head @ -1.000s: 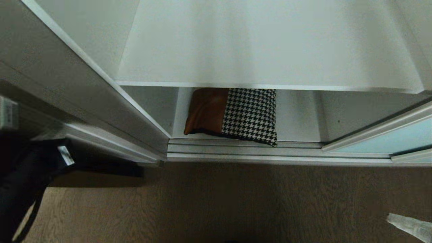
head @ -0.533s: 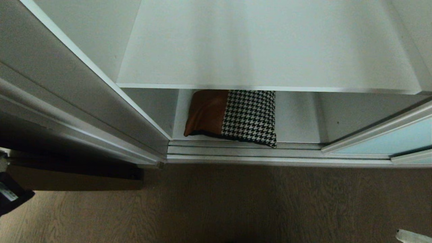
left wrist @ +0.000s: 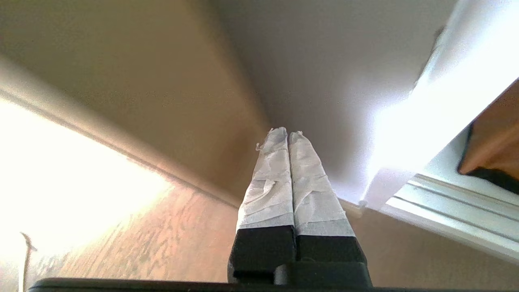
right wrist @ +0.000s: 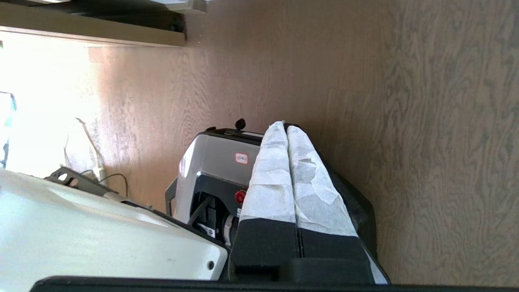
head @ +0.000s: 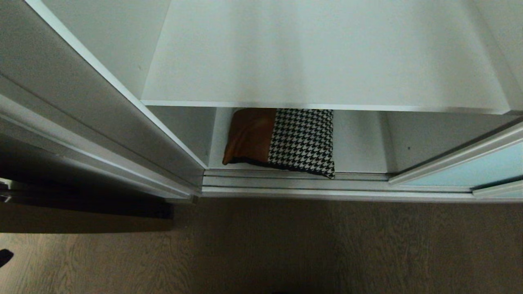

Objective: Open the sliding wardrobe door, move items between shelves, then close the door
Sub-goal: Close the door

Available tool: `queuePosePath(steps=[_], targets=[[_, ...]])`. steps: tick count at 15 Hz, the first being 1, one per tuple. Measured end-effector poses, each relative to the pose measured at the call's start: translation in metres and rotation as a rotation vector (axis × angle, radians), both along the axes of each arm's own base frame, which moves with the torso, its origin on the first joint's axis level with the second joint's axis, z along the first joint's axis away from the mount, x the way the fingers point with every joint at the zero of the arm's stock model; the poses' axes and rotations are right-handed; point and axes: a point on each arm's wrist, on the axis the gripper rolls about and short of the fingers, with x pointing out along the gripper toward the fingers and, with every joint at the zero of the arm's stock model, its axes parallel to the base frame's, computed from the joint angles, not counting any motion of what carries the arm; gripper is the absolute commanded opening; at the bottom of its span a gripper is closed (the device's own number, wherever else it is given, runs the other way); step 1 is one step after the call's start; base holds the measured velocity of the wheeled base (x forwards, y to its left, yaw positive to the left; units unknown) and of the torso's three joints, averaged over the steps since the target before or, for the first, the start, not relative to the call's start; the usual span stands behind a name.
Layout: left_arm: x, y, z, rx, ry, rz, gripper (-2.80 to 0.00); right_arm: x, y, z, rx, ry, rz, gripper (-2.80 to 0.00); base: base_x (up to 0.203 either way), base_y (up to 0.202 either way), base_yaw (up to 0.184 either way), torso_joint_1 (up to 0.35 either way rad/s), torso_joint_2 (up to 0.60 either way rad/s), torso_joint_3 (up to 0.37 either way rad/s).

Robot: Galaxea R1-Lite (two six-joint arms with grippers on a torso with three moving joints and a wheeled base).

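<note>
A rectangular cushion [head: 282, 141] lies flat on the wardrobe's bottom shelf [head: 359, 143], a smooth white board. The cushion's left part is tan-brown and leather-like with soft creases, its right part black-and-white houndstooth weave, and a black edge shows along its front. Its near right corner reaches the silver ribbed floor track [head: 294, 181] that runs along the front of the cushion. Directly above the cushion, the upper shelf [head: 318, 61], a broad matt white board with a thin square front edge, covers the cushion's back part. To the cushion's right, the sliding wardrobe door [head: 470, 167] of frosted pale aqua glass in a slim silver-white frame stands pushed aside, leaving the opening in front of the cushion free. To the cushion's left rises the wardrobe's white side panel [head: 81, 106].

In front of the track spreads a grey-brown wood-grain floor [head: 286, 245], open and flat.

The left tool [left wrist: 286, 134], its fingers wrapped in crinkled white tape above black bases, is pressed fully together and holds nothing; it is raised well above the floor, left of the cushion, whose tan corner [left wrist: 492, 150] shows at the edge of its wrist view. The right tool [right wrist: 284, 125], taped alike, is likewise closed tight and empty, over the floor beside the robot's grey base [right wrist: 215, 162].
</note>
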Motion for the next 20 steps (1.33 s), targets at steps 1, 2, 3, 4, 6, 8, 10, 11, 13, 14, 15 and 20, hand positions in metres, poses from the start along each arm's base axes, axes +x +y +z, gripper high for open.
queuePosePath(steps=[1,2,3,4,6,8,10,11,13,14,15,20], targets=[[-0.007,0.001,-0.004,0.002,-0.011,0.01,-2.8,-0.001,0.0,-0.001,0.0,-0.003,0.0,-2.8,0.0,0.0,0.0,0.0,0.0,0.0],[-0.015,0.003,-0.01,0.011,-0.015,0.022,-2.8,-0.003,0.0,-0.001,0.001,-0.009,0.0,-2.8,0.0,0.0,0.0,0.0,0.0,0.0],[-0.022,0.004,-0.016,0.025,-0.013,0.033,-2.8,-0.004,0.0,-0.001,0.0,-0.015,0.001,-2.8,0.0,0.0,0.0,0.0,0.0,0.0],[-0.028,0.005,-0.021,0.034,-0.014,0.04,-2.8,-0.005,0.0,0.0,0.001,-0.026,0.002,-2.8,0.0,0.0,0.0,0.0,0.0,0.0],[-0.041,0.007,-0.033,0.045,-0.017,0.064,-2.8,-0.011,0.0,-0.002,0.002,-0.035,0.003,-2.8,0.0,0.0,0.0,0.0,0.0,0.0],[-0.053,0.007,-0.046,0.054,-0.014,0.076,-2.8,-0.018,0.0,-0.005,0.001,-0.027,0.003,-2.8,0.0,0.0,0.0,0.0,0.0,0.0],[-0.063,0.007,-0.056,0.05,-0.019,0.068,-2.8,-0.023,0.0,-0.006,0.001,-0.042,0.008,-2.8,0.0,0.0,0.0,0.0,0.0,0.0],[-0.067,0.007,-0.063,0.026,-0.013,0.061,-2.8,-0.024,0.0,-0.006,0.002,-0.052,0.013,-2.8,0.0,0.0,0.0,0.0,0.0,0.0],[-0.075,0.006,-0.073,-0.018,-0.02,0.042,-2.8,-0.027,0.0,-0.006,0.005,-0.063,0.024,-2.8,0.0,0.0,0.0,0.0,0.0,0.0],[-0.077,0.006,-0.08,-0.017,0.014,0.022,-2.8,-0.028,0.0,-0.008,0.005,-0.058,0.026,-2.8,0.0,0.0,0.0,0.0,0.0,0.0],[-0.08,0.005,-0.089,-0.015,0.056,-0.01,-2.8,-0.03,0.0,-0.009,0.005,-0.062,0.026,-2.8,0.0,0.0,0.0,0.0,0.0,0.0],[-0.087,-0.003,-0.109,0.044,0.144,-0.383,-2.8,-0.034,0.0,-0.013,0.004,-0.075,0.027,-2.8,0.0,0.0,0.0,0.0,0.0,0.0]])
